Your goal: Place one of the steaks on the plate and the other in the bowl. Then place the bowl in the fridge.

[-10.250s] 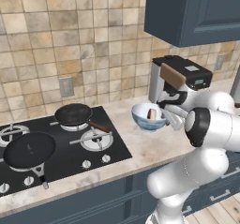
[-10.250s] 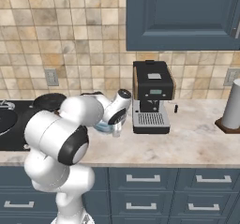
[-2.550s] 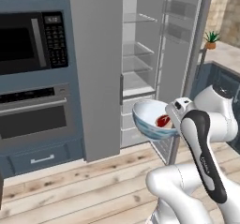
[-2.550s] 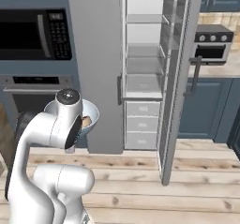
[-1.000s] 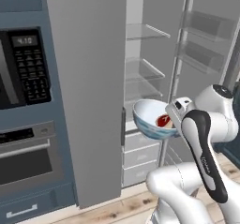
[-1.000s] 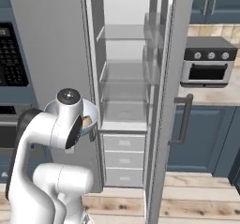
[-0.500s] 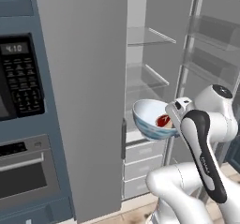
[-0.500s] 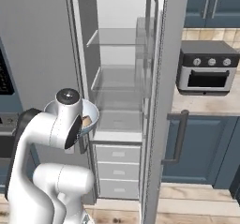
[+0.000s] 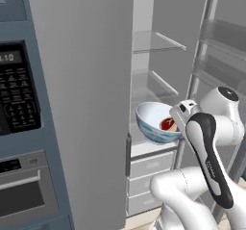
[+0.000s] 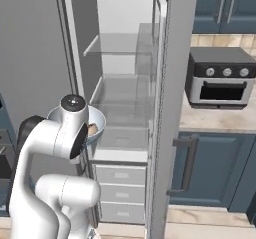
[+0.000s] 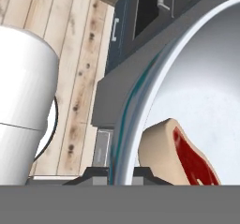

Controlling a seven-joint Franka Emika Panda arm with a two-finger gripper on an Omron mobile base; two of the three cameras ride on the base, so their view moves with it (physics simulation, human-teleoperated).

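Showing steak [image 11: 180, 155] inside bowl [image 11: 140, 96]

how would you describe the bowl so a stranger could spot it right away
Find the tall grey fridge with its right door open. Just in front of its shelves, the gripper holds up the bowl: round, glossy, pale blue-white, with a red steak inside.
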